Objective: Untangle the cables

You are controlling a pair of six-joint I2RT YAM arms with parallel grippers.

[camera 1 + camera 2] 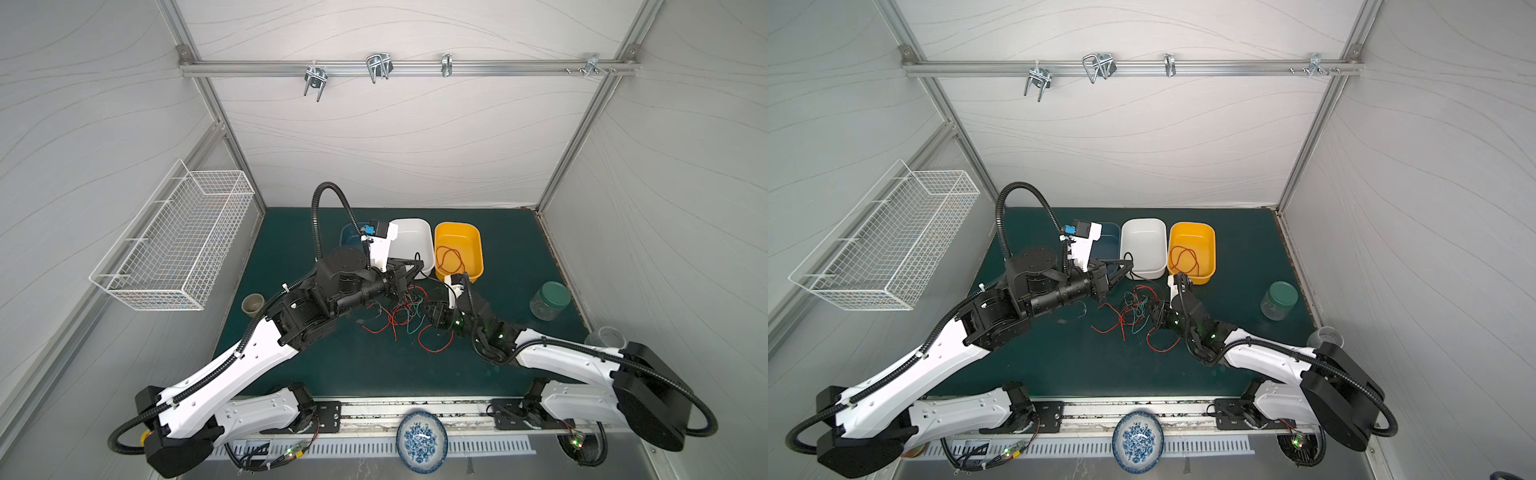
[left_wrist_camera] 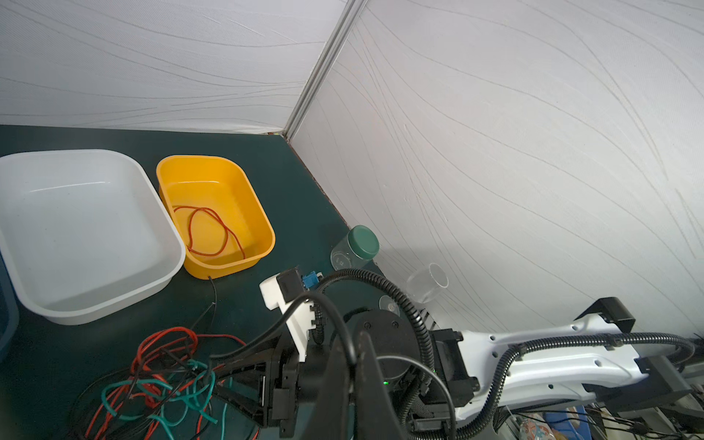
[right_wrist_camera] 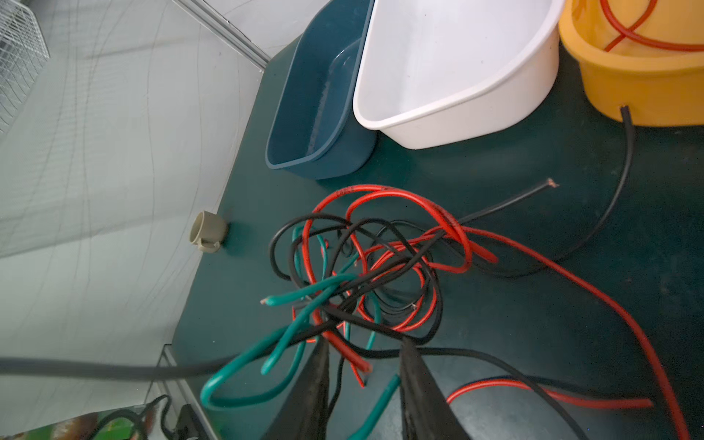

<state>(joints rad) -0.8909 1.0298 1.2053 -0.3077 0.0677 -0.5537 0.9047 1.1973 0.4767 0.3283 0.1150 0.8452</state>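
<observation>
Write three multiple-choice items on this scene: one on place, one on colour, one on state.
1. Where does the lone red cable lie? A. blue tub B. white tub C. yellow tub
2. Which colours are in the tangle of cables on the mat? A. red, black, green B. only red C. white, yellow
3. Where is the jar's lid? A. on the jar B. on the mat C. in a tub
Answers: C, it coils inside the yellow tub; A, those three colours cross in the tangle; A, the green lid caps the jar.
</observation>
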